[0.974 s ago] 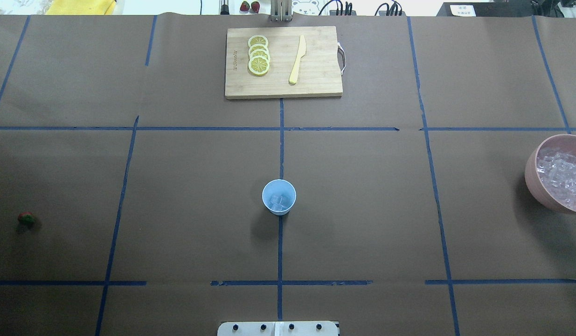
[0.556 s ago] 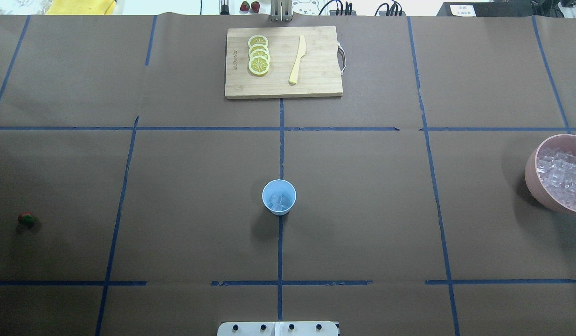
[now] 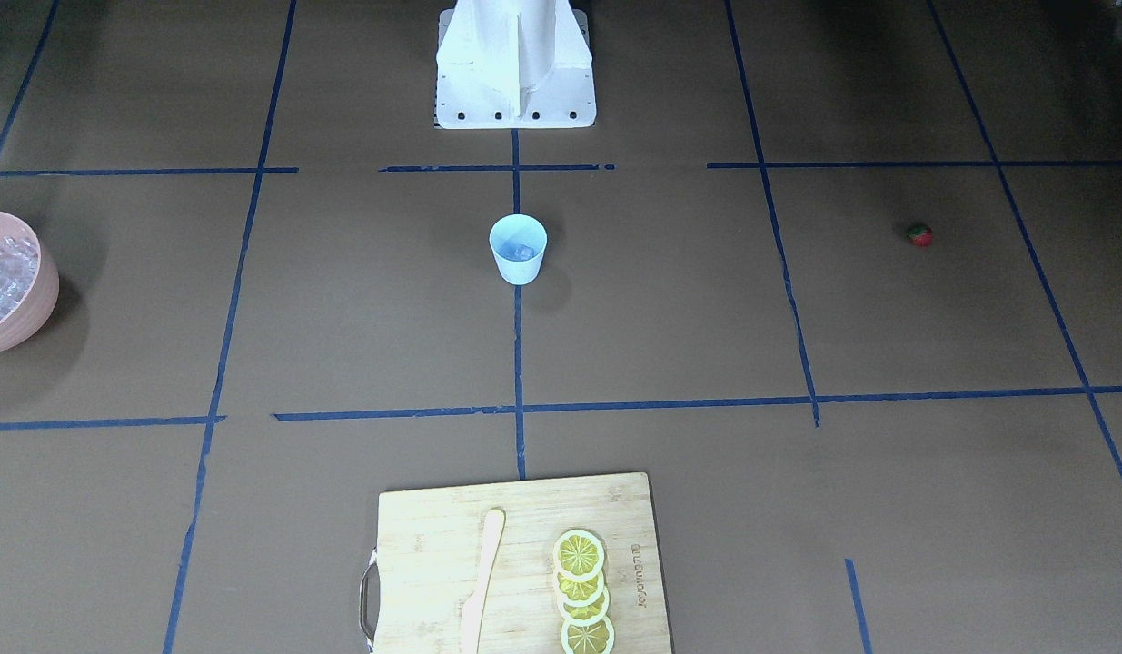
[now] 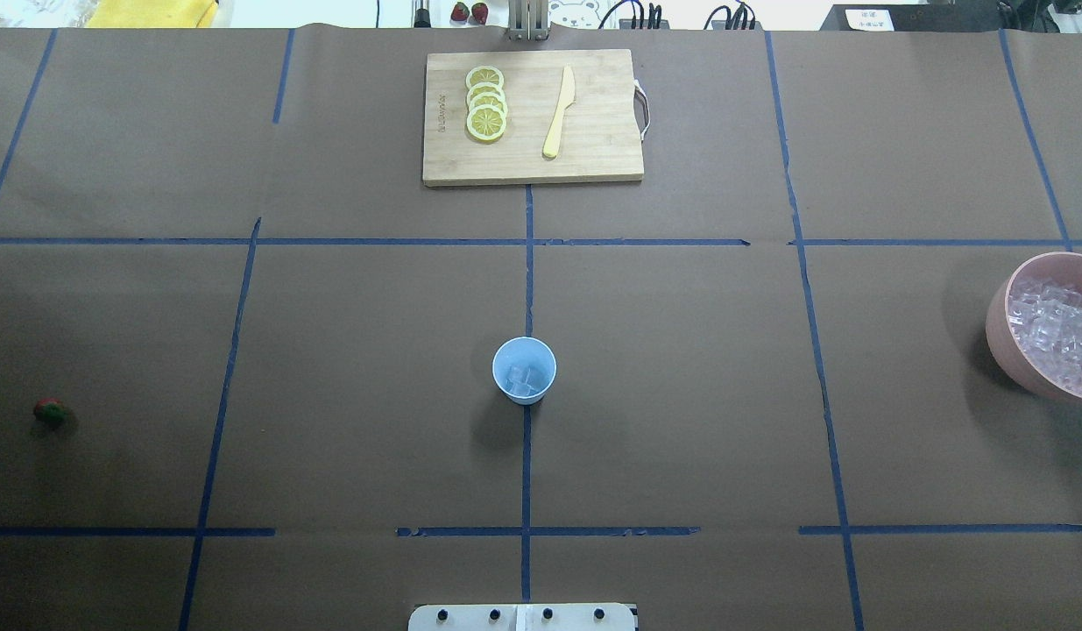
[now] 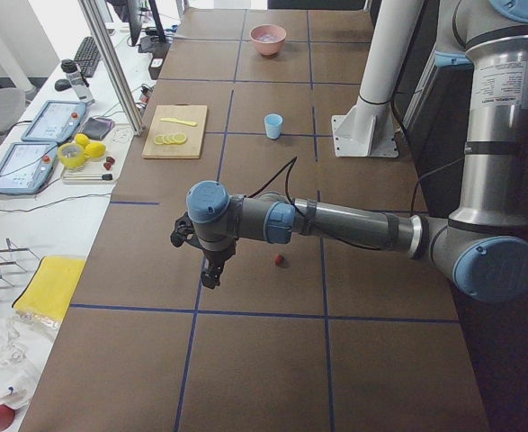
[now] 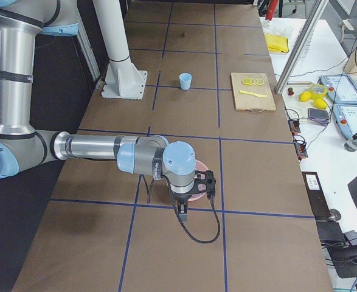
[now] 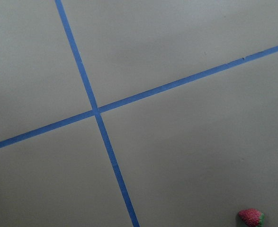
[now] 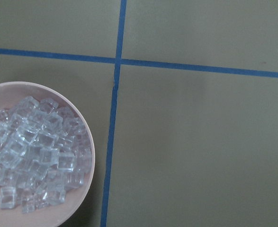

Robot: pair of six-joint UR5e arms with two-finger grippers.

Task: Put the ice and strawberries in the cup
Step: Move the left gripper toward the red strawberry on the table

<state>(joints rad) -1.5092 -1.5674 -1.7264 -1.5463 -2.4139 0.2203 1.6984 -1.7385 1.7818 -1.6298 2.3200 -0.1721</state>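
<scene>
- The cup (image 4: 524,370) is standing upright at mid-table on the centre tape line (image 4: 527,263), mouth up and long axis vertical, with a few cubes of ice (image 4: 525,379) lying in its bottom.
- More ice is sitting heaped in the pink bowl (image 4: 996,333) at the far right edge.
- The strawberry (image 4: 49,412) is lying on its side far out on the left, well apart from the cup, with its leafy end pointing right and slightly toward the robot.
- The left gripper (image 5: 211,270) is hanging fingers-down near the strawberry and not touching it. I cannot tell how far it is open.
- The right gripper (image 6: 181,214) is pointing down just beside the bowl. Its opening cannot be told either.
- A board (image 4: 593,158) is lying at the far side with lemon slices (image 4: 486,103) and a knife (image 4: 559,112) running near to far.
</scene>
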